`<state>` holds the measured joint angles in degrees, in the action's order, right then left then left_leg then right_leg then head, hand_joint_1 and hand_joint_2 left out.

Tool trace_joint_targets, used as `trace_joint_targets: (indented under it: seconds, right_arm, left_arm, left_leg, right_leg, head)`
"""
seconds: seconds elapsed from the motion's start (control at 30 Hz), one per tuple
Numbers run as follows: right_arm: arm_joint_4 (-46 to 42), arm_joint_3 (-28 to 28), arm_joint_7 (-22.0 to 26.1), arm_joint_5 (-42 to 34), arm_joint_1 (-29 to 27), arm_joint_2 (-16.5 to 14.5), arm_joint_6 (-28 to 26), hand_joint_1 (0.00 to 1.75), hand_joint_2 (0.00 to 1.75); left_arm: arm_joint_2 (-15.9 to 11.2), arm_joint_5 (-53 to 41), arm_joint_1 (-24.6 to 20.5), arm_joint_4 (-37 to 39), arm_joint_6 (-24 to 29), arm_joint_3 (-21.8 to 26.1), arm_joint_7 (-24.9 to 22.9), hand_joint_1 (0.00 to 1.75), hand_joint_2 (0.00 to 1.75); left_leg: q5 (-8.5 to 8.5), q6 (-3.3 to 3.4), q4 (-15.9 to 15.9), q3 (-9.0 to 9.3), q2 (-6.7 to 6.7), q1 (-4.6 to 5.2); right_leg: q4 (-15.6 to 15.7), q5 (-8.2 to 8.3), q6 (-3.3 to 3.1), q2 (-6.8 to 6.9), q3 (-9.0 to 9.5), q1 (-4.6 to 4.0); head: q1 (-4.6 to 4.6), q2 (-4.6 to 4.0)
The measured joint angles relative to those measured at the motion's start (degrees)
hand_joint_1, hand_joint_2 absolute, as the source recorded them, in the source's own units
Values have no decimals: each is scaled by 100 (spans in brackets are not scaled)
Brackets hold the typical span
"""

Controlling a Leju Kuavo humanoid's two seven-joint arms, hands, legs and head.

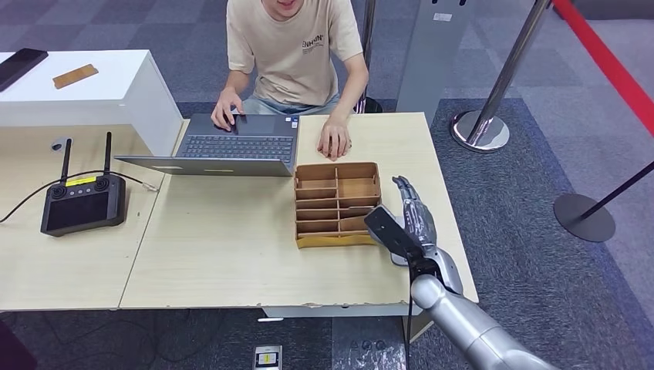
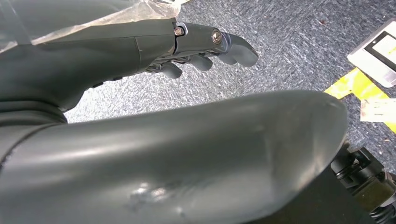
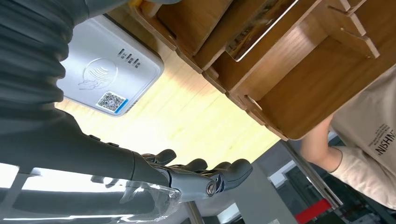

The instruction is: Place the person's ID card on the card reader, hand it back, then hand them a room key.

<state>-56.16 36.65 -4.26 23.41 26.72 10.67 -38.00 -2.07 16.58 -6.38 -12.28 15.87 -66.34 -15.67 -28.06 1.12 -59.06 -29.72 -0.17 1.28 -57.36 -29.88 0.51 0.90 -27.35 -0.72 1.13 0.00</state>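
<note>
R. hand (image 1: 412,220) over light wooden table (image 1: 231,254) edge – fingers (image 3: 219,175) extended, apart, holding nothing. White card reader (image 3: 109,74) just beside brown wooden compartment tray (image 1: 337,202). L. hand (image 2: 196,46) hangs over carpet, fingers extended, empty. Person (image 1: 293,54) behind – at grey laptop (image 1: 231,146).

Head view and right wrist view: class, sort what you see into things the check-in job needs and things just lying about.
Belongs to the job:
- card reader
- divided wooden box, probably the card store
- right hand, empty beside the box
- person

Just lying about:
- laptop
- remote controller
- phone
- stanchion
</note>
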Motion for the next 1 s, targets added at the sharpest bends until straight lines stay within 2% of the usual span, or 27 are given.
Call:
trace_joint_targets:
  seconds: [0.07,0.23,0.33,1.0]
  right_arm:
    - [19,-1,-27,125,4,-13,-62,0,175]
    - [23,-20,-338,1107,4,-37,-174,0,175]
    - [11,-55,-438,1408,4,-73,-186,0,175]
    - [-14,-191,-430,1254,68,-297,-186,0,175]
  left_arm:
    - [1,-8,0,0,0,0,0,0,0]
    - [2,-45,0,0,-7,0,0,0,0]
    - [8,-56,0,0,-11,0,2,0,0]
    - [53,-154,0,0,9,0,28,0,0]
  left_leg:
    - [0,0,0,0,0,0]
    - [0,0,0,1,0,0]
    - [0,0,0,2,0,0]
    - [0,0,0,2,0,0]
  right_leg:
    - [0,0,0,0,0,0]
    - [0,0,0,0,0,0]
    - [0,0,0,0,0,0]
    - [0,0,0,0,1,0]
  head:
    - [0,0]
    - [0,-1]
    - [0,0]
    - [-1,0]
